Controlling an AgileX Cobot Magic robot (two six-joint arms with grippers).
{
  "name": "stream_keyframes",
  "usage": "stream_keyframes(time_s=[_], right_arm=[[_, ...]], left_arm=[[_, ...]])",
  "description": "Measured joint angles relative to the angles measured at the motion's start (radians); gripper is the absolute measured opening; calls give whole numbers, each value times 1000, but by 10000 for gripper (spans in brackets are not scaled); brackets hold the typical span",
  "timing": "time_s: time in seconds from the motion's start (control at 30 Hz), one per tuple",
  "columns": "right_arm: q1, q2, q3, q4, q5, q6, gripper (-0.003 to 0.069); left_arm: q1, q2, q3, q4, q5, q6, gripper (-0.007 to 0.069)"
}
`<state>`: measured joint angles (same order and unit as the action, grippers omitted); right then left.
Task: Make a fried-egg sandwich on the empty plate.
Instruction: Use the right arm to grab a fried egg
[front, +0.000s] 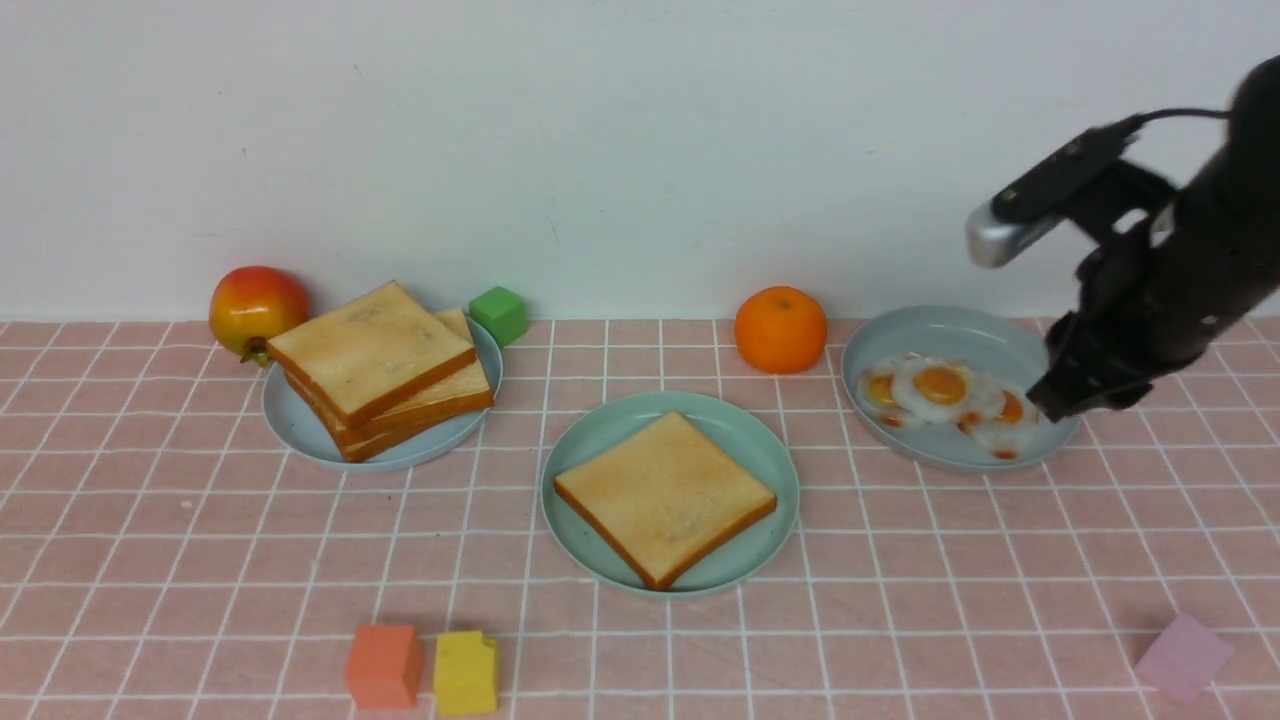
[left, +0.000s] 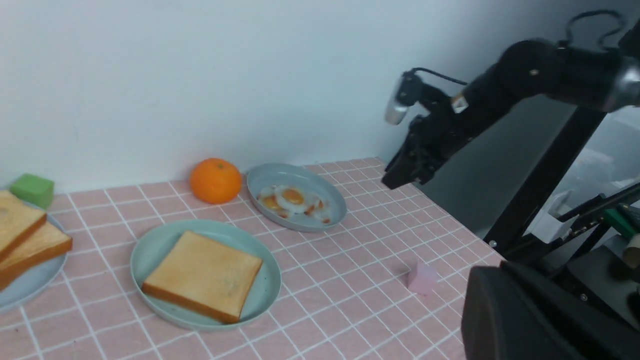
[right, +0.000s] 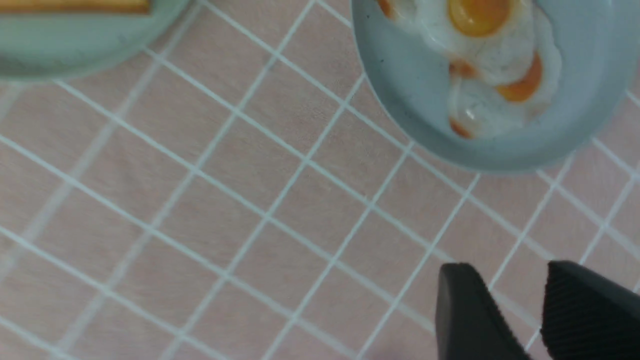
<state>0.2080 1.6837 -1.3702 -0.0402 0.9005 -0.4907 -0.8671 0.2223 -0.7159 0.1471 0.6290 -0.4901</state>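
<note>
Above the pink tiled cloth (front: 200, 560), we see the right arm (front: 1200, 260) slanting down, right gripper (front: 1055, 403) parted, empty, fried eggs (front: 940, 395) just ahead; left gripper, unseen, is clenched.

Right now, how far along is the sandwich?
Done: one square golden toast slice lies on the round mint-green plate. In hand: the right jaws hang open, empty, near the white fried eggs on the grey-blue plate. Left: egg, then top slice.
</note>
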Motion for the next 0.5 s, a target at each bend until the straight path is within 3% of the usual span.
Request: stream_keyframes(time_s=[0.1,0.17,0.3,0.37,0.5], right_arm=[[0,73,-6,-6,-49,-127,349],[0,133,-8,-53,-99,-226,449],[-9,200,-9,-122,-227,-244,589],[-9,229,-10,-146,-288,-231,634],[-10,278,-26,-170,-353,-221,647]], left_arm=[[0,31,0,-9,-17,-2,-13],[0,76,0,-26,-46,-3,-13],[0,183,1,-75,-85,-3,-13],[0,227,4,-91,-92,-3,-13],[0,280,7,-103,-95,0,-13]])
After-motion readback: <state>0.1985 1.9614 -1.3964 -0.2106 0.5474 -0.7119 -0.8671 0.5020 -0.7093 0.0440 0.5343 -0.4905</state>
